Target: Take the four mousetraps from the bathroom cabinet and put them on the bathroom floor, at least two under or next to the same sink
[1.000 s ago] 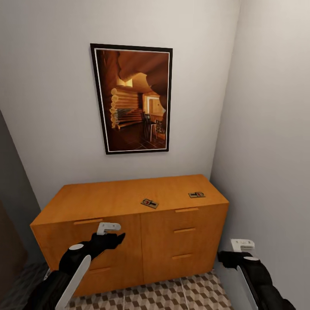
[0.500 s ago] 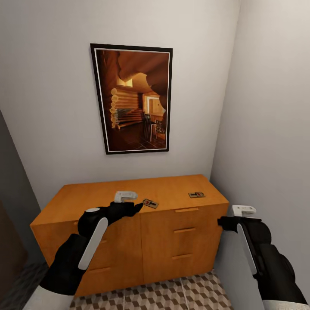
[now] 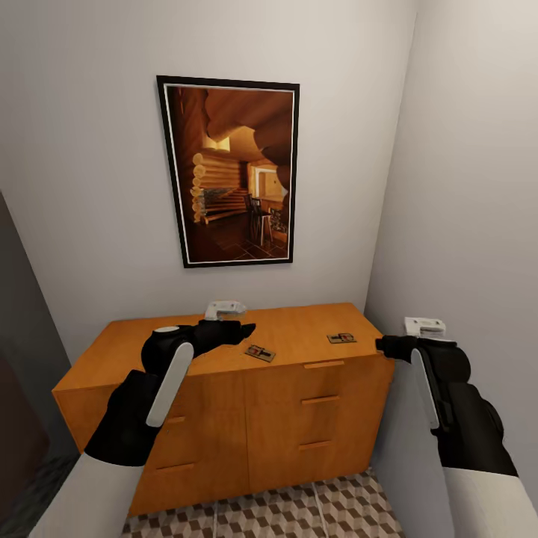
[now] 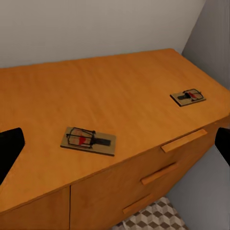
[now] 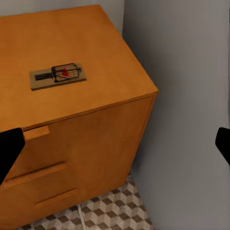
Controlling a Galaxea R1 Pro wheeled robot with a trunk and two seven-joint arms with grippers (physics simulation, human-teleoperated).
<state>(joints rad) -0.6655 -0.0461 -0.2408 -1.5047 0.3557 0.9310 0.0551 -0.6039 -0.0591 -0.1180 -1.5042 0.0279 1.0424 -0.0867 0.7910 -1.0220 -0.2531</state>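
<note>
The orange-brown cabinet (image 3: 224, 418) stands against the wall. Two mousetraps lie flat on its top: one near the front edge at the middle (image 3: 259, 352), also seen in the left wrist view (image 4: 88, 140), and one toward the right end (image 3: 341, 338), seen in the right wrist view (image 5: 58, 75). My left gripper (image 3: 246, 329) hovers above the top, just left of the middle mousetrap; it is open, its fingers (image 4: 9, 148) wide apart and empty. My right gripper (image 3: 381, 345) hangs beside the cabinet's right end at top height, open, fingers (image 5: 9, 148) spread. The cube-pattern bathroom floor (image 3: 299, 515) lies below. The sink is out of view.
A framed picture (image 3: 228, 172) hangs above the cabinet. The grey right wall (image 3: 463, 224) runs close beside the cabinet's right end and my right arm. A dark surface (image 3: 15, 418) borders the far left.
Both arms have risen. The left gripper went from the drawer fronts up over the cabinet top toward the middle mousetrap. The right gripper climbed to the height of the top.
</note>
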